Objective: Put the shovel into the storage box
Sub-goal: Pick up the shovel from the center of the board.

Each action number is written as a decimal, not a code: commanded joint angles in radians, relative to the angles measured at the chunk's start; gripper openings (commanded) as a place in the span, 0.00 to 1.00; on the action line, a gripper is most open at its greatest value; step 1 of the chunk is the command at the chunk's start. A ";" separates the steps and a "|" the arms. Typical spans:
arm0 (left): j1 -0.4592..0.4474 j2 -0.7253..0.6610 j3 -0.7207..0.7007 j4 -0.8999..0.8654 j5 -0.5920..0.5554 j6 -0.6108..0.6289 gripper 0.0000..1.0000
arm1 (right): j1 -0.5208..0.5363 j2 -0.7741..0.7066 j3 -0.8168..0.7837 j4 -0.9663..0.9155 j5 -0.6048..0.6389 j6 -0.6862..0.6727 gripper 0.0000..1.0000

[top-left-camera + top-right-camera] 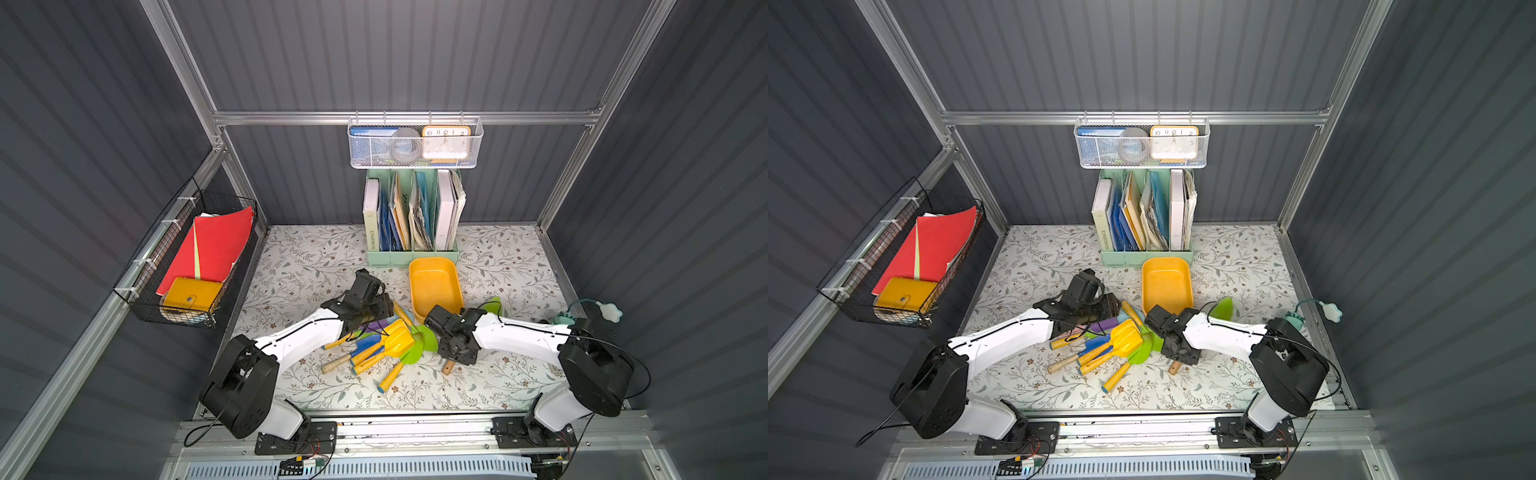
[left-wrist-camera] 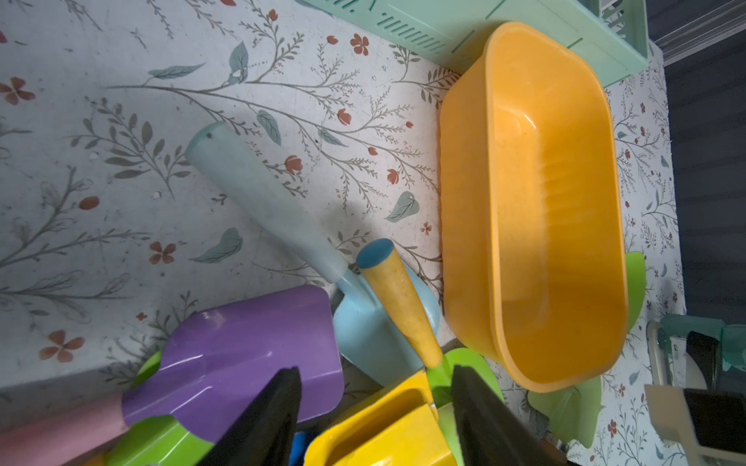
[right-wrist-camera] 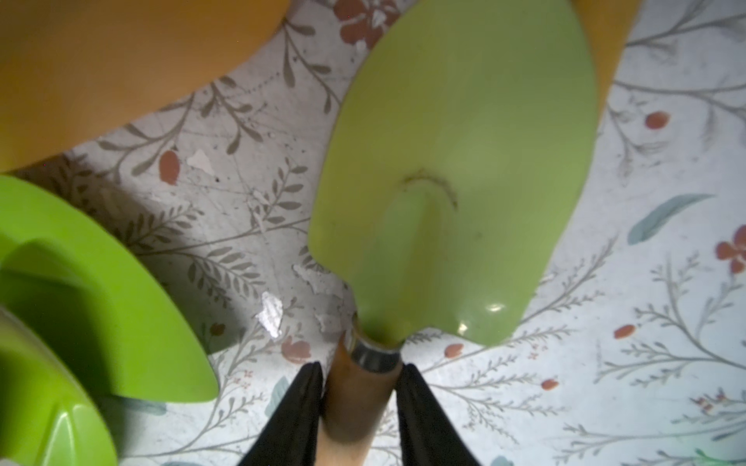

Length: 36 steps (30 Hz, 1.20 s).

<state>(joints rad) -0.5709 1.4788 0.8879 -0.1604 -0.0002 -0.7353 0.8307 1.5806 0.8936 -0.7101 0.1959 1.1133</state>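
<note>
Right gripper (image 3: pixel 360 366) straddles the pale-green shovel's handle (image 3: pixel 351 407), still part open: clamp it, then lift high to clear the storage box (image 1: pixel 434 286) rim; left gripper (image 2: pixel 375 368) gapes empty.

- storage box (image 1: pixel 1167 286): yellow-orange tub on floral table (image 1: pixel 1237 257), just in front of mint file rack (image 1: pixel 1144 255)
- pile of toy shovels (image 1: pixel 1117 345) mid-table, left of the box; yellow, blue, green and purple blades crossing
- left gripper (image 1: pixel 1100 316) over the pile's far side; fingers hidden
- right gripper (image 1: pixel 1177 352) low, right of the pile and in front of the box
- green shovel (image 1: pixel 1224 308): blade shows past right arm, wooden handle end pokes out under right gripper
- white mesh basket (image 1: pixel 1142 145) on back rail; black wire basket (image 1: pixel 905 257) on left wall
</note>
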 commanded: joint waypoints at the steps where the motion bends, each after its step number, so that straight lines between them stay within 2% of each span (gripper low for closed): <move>1: -0.003 0.012 -0.003 0.012 0.000 -0.012 0.65 | 0.004 -0.001 -0.027 0.019 0.016 0.030 0.33; 10: -0.002 0.017 0.002 0.013 0.005 -0.011 0.65 | -0.002 -0.014 -0.080 0.064 0.018 0.054 0.25; 14: -0.003 0.021 0.003 0.014 0.005 -0.011 0.65 | -0.005 0.006 -0.091 0.085 -0.005 0.050 0.33; 18: -0.002 0.025 0.005 0.021 0.009 -0.014 0.65 | -0.005 0.020 -0.096 0.101 -0.014 0.048 0.35; 22: -0.003 0.026 0.005 0.022 0.012 -0.016 0.64 | -0.006 0.006 -0.101 0.096 -0.003 0.051 0.27; 27: -0.003 0.025 0.011 0.018 0.016 -0.011 0.64 | -0.007 -0.090 -0.107 0.035 0.041 0.057 0.20; 36: -0.002 0.028 0.059 -0.013 0.012 0.004 0.64 | -0.012 -0.334 -0.081 -0.113 0.157 0.031 0.19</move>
<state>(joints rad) -0.5709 1.4982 0.9146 -0.1501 0.0040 -0.7357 0.8246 1.2922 0.7864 -0.7288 0.2699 1.1629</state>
